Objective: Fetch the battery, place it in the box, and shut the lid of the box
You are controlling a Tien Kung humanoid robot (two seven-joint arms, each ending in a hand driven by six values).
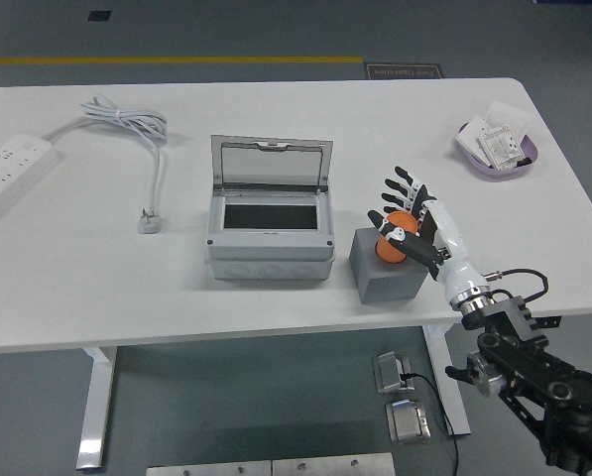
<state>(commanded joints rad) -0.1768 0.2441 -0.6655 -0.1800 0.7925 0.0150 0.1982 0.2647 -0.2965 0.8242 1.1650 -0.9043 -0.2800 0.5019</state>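
White table [276,307], bare along its near strip. Landmark: grey box [270,236], mid-table, lid [271,164] hinged up at the far side and standing roughly upright, dark interior showing, nothing visible in it.

Just right of the box, apart from it: grey block [380,278]. On top of the block sits the orange battery [395,238], partly masked by fingers.

Right hand [413,226] comes in from right of the box, over the block. Fingers still open around the battery, thumb on the near side, other fingers on the far side. Reads as a grasp not yet closed; lift not yet begun, by my judgement. Left arm not seen.

Far left of the box: white power strip [8,169], with a cable and plug [151,220] between strip and box. Far right: purple dish [499,149] holding small packets.

Risks: battery looks round and smooth, so a loose wrap could let it roll off the block. Carrying leftward too low could clip the box's right wall. A knock on the upright lid might drop it shut before the battery is in.
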